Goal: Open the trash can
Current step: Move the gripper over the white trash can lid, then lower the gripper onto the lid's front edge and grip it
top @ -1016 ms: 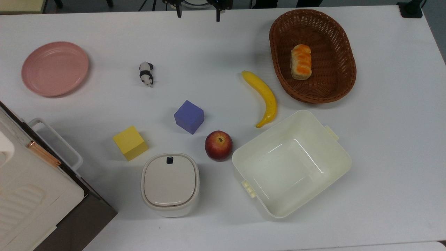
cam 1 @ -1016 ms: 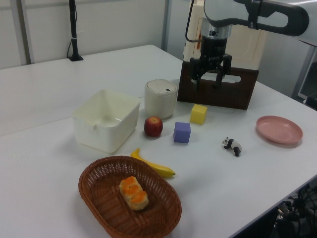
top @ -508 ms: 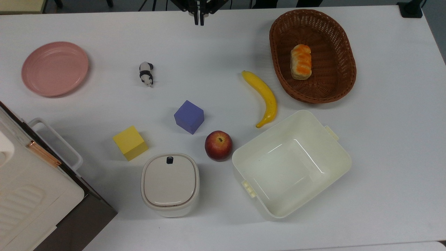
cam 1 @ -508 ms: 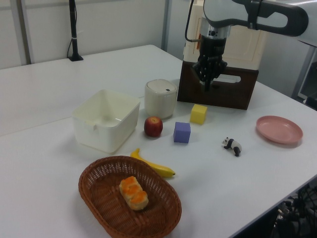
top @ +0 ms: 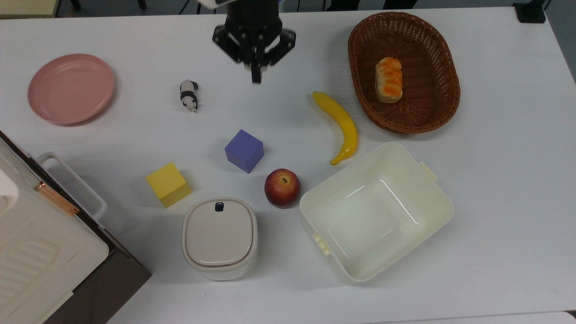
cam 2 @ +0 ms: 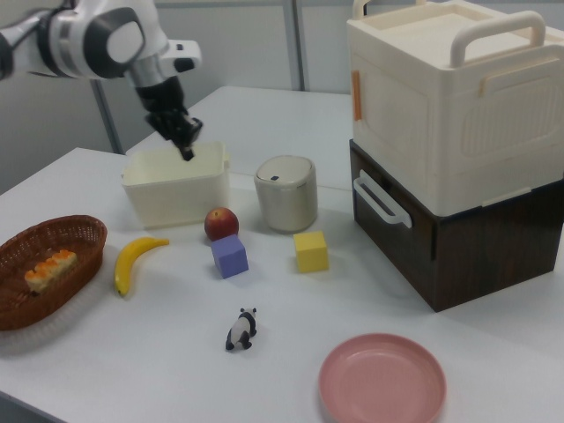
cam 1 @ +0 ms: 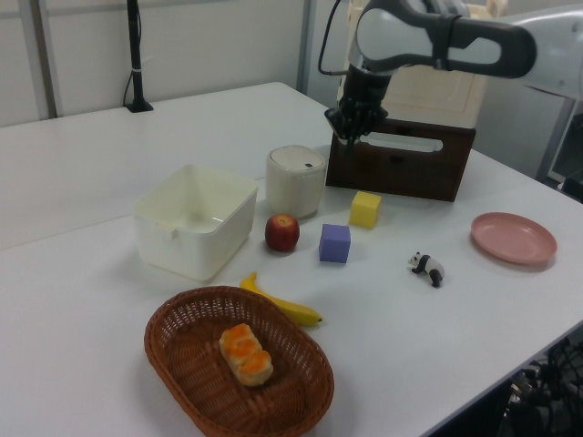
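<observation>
White tabletop (top: 495, 180) now has the gripper (top: 256, 77), fingers pressed together, advanced from its far edge toward the lidded trash can (top: 219, 238) beside the apple (top: 282, 187), not yet over the button.

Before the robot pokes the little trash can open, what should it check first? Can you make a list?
1. Lid shut and flat on the trash can: ok, nothing lies on it.
2. Button in sight: ok, it sits at the lid's edge nearest the yellow cube in the top view.
3. Gripper shut, good for pressing: ok.
4. Gripper over the button: not ok, it hangs above the table, far from the can in the top view.
5. Path clear: ok so far; the purple cube and apple sit low on the table.
6. How hard the button needs pressing: cannot tell.
</observation>
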Controlling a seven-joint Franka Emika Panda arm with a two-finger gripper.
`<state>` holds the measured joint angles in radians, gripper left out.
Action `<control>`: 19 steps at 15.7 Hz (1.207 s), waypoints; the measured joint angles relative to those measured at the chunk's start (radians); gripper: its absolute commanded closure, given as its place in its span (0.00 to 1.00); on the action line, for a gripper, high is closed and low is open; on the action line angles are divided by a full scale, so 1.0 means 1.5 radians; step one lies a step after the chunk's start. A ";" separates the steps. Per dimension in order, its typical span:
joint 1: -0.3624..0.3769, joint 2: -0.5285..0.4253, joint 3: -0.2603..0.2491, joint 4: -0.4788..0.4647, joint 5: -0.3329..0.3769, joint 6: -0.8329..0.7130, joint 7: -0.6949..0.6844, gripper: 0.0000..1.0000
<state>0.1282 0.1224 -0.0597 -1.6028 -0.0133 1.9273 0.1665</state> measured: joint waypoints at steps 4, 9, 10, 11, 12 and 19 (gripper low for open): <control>-0.013 0.091 -0.007 0.060 -0.030 0.098 0.002 0.98; -0.015 0.169 -0.021 0.101 -0.078 0.197 0.006 0.97; -0.015 0.176 -0.022 0.103 -0.083 0.208 0.007 0.97; -0.015 0.180 -0.024 0.105 -0.086 0.215 0.007 0.97; -0.015 0.182 -0.026 0.106 -0.091 0.217 0.007 0.97; -0.016 0.220 -0.031 0.107 -0.153 0.271 0.016 0.97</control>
<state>0.1049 0.4531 -0.1062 -1.4426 -0.2424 2.3344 0.1909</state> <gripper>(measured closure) 0.969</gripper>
